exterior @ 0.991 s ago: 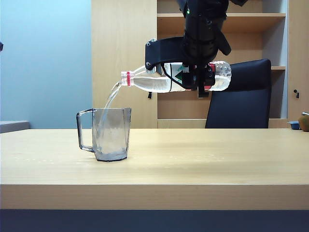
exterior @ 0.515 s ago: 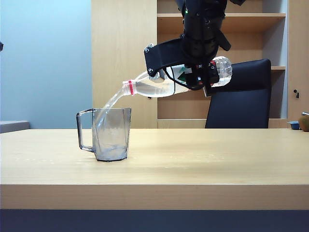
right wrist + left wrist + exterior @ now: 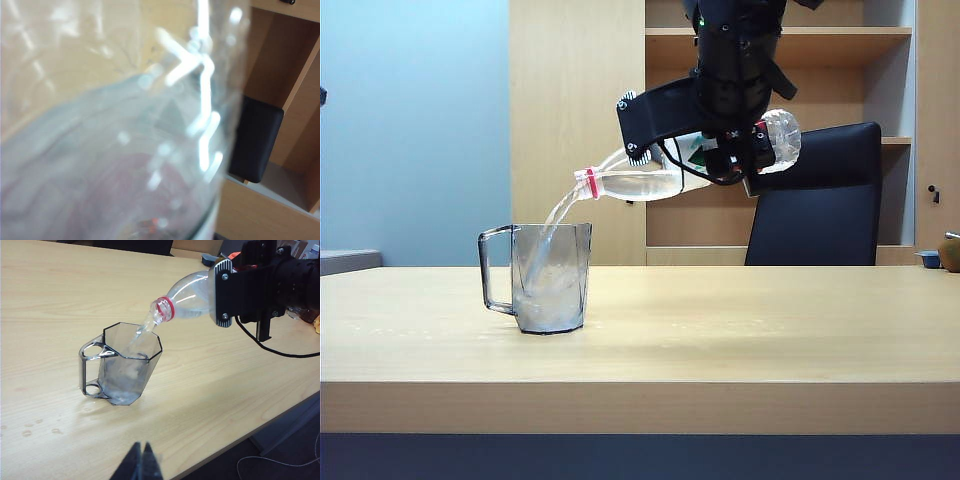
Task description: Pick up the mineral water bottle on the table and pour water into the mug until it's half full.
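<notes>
The right gripper (image 3: 728,152), upper middle, squeezes the tipped mineral water bottle (image 3: 670,178); water (image 3: 557,215) streams into the mug (image 3: 550,278), lower left. The left gripper (image 3: 140,463) is pressed together, low.

The mug (image 3: 551,278) stands on the table (image 3: 740,330).

The bottle (image 3: 187,292) is tipped with its open mouth over the mug (image 3: 122,367). Water (image 3: 140,335) runs down into the mug. The right gripper (image 3: 250,285) holds the bottle. The mug stands on the table (image 3: 60,295). The left gripper (image 3: 141,465), tips together, is near the table's edge.
</notes>
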Controlling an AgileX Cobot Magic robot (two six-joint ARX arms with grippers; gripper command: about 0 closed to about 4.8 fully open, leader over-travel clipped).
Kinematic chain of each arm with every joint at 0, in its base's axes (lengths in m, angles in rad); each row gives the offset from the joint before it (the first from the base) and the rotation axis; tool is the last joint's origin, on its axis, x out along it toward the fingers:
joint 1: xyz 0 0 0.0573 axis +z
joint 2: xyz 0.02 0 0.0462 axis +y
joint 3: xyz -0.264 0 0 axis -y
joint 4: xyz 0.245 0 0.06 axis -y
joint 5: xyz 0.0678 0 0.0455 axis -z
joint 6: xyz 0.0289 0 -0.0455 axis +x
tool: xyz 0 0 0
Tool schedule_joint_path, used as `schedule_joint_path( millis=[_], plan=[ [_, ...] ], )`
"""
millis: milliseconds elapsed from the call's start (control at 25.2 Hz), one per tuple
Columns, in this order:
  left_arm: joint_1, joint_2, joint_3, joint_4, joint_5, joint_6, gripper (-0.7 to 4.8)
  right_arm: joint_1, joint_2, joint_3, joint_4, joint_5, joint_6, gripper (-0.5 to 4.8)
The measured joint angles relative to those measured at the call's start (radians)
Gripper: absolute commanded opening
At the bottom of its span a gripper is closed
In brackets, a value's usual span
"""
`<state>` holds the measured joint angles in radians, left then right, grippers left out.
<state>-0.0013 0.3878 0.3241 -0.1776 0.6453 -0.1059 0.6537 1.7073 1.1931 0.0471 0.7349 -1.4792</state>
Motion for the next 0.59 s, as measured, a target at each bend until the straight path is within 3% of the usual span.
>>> schedule_joint_path(
  millis=[238,476,594],
  plan=[
    [0.0,0.0,0.0,0.0,0.0,0.0,-0.06,0.008,0.0,0.0,0.0,-0.003,0.041,2.11],
    [0.0,0.0,0.0,0.0,0.0,0.0,-0.06,0.008,0.0,-0.001,-0.003,-0.048,0.298,2.11],
    [0.0,0.0,0.0,0.0,0.0,0.0,-0.06,0.012,0.0,-0.003,-0.016,-0.12,0.523,2.11]
  ],
)
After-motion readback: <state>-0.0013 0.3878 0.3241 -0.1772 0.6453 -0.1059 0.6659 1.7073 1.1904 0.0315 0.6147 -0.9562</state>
